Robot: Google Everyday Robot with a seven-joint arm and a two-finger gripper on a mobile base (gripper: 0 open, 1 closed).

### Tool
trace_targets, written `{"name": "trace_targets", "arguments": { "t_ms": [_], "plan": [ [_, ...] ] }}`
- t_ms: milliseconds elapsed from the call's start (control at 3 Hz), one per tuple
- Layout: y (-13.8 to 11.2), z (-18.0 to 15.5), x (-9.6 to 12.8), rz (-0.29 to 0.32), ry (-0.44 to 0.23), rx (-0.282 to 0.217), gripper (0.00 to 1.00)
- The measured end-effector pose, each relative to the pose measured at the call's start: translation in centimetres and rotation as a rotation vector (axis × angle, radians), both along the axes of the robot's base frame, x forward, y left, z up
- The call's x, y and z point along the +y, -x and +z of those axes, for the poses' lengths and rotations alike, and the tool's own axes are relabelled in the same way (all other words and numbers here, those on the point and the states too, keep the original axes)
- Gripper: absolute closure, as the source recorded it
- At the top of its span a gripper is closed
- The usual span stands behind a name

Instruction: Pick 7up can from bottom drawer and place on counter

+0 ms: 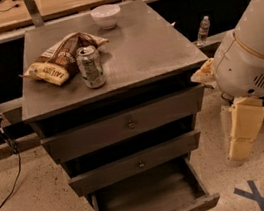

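**Can on the tabletop, tool off to the side**

We saw the 7up can (pixel 90 66) standing upright on the grey tabletop (pixel 152 48) of the drawer cabinet, toward 8 o'clock from the top's middle and close to its front edge. A crumpled snack bag (pixel 58 59) lay at the can's 10 o'clock, touching or just beside it. A white bowl (pixel 106 15) sat at 12 o'clock, near the back edge.

Below, the bottom drawer (pixel 149 201) stood pulled out at 6 o'clock, its plank floor in plain view. The two knobbed drawers (pixel 130 125) above it sat further in.

The tool (pixel 245 130) hung at the cabinet's 3 o'clock, a pale yellow piece pointing down at the floor beneath the arm's white rounded housing (pixel 254 50), well apart from the can. It was fully open, and had hold of nothing.

A clear water bottle (pixel 203 29) stood at 2 o'clock, beyond the cabinet. A blue tape cross (pixel 257 197) marked the floor at 5 o'clock.
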State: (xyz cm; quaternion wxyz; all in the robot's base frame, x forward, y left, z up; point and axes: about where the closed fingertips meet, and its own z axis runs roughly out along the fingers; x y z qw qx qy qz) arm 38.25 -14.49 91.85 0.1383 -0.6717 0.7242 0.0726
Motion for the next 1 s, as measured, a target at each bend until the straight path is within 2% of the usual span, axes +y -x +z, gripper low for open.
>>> {"name": "trace_targets", "arguments": {
  "t_ms": [333, 667, 1000],
  "plan": [
    [0.0, 0.0, 0.0, 0.000, 0.000, 0.000, 0.00],
    [-1.1, -0.4, 0.6, 0.016, -0.005, -0.001, 0.00],
    [-5.8, -0.2, 3.4, 0.089, -0.018, -0.049, 0.00]
  ]
}}
